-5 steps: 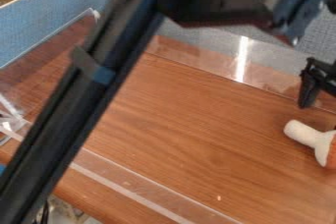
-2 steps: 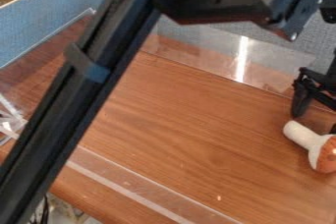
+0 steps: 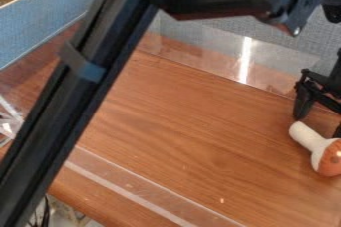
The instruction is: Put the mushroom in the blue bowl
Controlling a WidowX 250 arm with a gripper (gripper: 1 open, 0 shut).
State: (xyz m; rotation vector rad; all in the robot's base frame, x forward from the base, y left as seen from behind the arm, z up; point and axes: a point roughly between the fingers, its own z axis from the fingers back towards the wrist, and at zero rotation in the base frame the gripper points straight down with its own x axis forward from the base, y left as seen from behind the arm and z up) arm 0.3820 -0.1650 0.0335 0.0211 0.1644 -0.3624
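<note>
The gripper [image 3: 317, 96] has come down at the right edge of the view over the past second, and it now hangs with its dark fingers [image 3: 305, 99] just above the pale stem of the mushroom [image 3: 317, 144]. Between the picture a moment ago and this one, hardly anything differs: the fingers sit in almost the same spot, so the descent seems to have slowed to a hover. The mushroom has turned a little, its cap swinging further into view; it lies on its side on the wooden surface [image 3: 173, 121], just below the jaws, stem pointing up-left and orange-brown cap cut by the right edge of the frame.

The jaws stand wide open and hold nothing. Only part of them is in view, one finger plainly and the rest running off the frame, so how well they straddle the stem cannot be told. They look close to the mushroom but not touching it.

For the task, this reads as the end of the approach: the grasp has not begun, and the likely next step is a small drop and a close on the stem. The blue bowl is nowhere in this view, which the arm [image 3: 94, 82] crosses in a dark diagonal, hiding much of the left side.
</note>
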